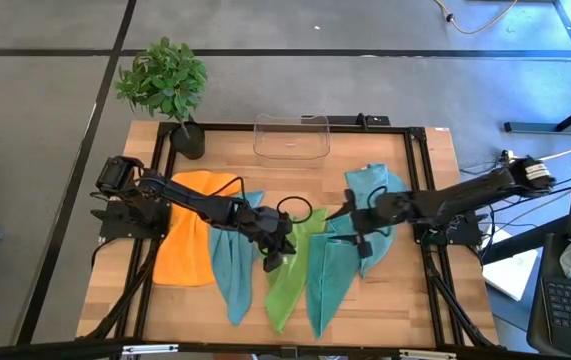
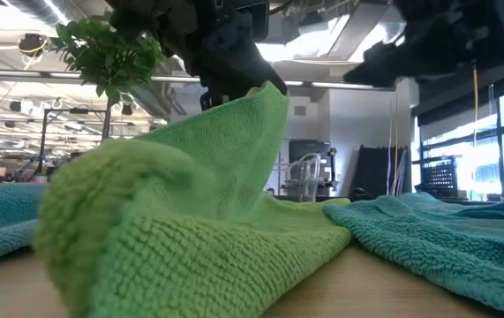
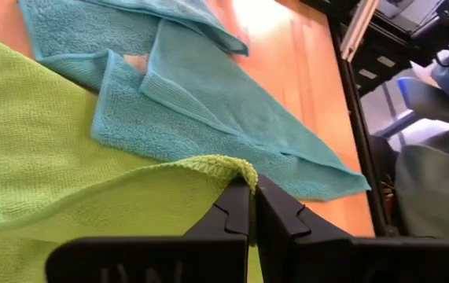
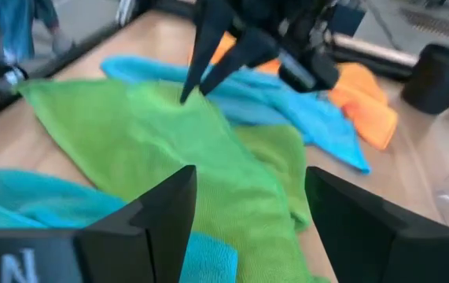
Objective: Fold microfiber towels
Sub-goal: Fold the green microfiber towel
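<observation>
Several microfiber towels lie side by side on the wooden table: an orange towel [image 1: 190, 245], a teal towel [image 1: 233, 275], a lime green towel [image 1: 287, 282], a second teal towel [image 1: 330, 278] and a third teal towel [image 1: 375, 192]. My left gripper [image 1: 277, 252] is shut on the lime green towel [image 3: 67, 157] and holds part of it up in a peak [image 2: 265, 97]. To the right of the lime towel, my right gripper [image 1: 345, 213] hangs open above the table, its fingers [image 4: 169, 212] empty and pointing toward the left gripper. My left gripper pinches the lime green towel's hemmed edge [image 3: 236, 167] between its two fingertips. It comes slanting down from the table's left side. The held edge is lifted into a peak, and the towel slopes down slack from it. The rest of the towel lies on the table.
A clear plastic bin [image 1: 292, 135] stands at the table's far edge, and a potted plant [image 1: 165, 85] at the far left corner. A black frame [image 1: 420, 180] runs round the tabletop. Bare wood shows along the near edge [image 1: 405, 300].
</observation>
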Robot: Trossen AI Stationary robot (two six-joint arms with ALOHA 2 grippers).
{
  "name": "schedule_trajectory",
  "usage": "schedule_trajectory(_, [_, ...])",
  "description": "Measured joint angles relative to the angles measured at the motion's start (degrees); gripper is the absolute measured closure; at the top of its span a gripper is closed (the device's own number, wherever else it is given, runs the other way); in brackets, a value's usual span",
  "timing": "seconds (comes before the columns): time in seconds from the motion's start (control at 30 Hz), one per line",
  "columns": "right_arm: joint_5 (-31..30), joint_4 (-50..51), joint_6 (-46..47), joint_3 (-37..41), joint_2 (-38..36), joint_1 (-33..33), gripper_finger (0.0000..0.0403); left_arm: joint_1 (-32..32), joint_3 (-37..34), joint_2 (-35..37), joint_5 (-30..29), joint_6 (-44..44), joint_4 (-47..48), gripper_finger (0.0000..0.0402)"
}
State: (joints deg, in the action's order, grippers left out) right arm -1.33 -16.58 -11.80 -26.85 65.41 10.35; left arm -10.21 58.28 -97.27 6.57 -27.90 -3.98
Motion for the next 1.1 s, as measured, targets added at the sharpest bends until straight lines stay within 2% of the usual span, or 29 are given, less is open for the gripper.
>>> schedule_trajectory(0.23, [9.6,-1.6,-2.7,-8.0,13.0,0.0,0.0163,-2.1,0.0,0.0,-0.6,1.5,-6.4,0.0401])
schedule_trajectory(0.37, [13.2,-0.4,-3.6,-12.4,17.0,0.0,0.0163,-2.4,0.0,0.0,-2.0,1.5,-5.2,0.0401])
schedule_trajectory(0.77, [15.0,-1.7,-3.6,-15.4,21.8,0.0,0.0166,-2.3,0.0,0.0,-2.7,1.5,-6.0,0.0401])
schedule_trajectory(0.9, [15.0,-3.4,-3.7,-15.4,23.4,0.4,0.0197,-2.3,0.0,0.0,-2.7,1.5,-5.6,0.0401])
schedule_trajectory(1.1, [15.0,-3.4,-3.9,-15.4,23.2,0.4,0.0297,-2.2,0.0,0.0,-2.6,1.7,-4.3,0.0401])
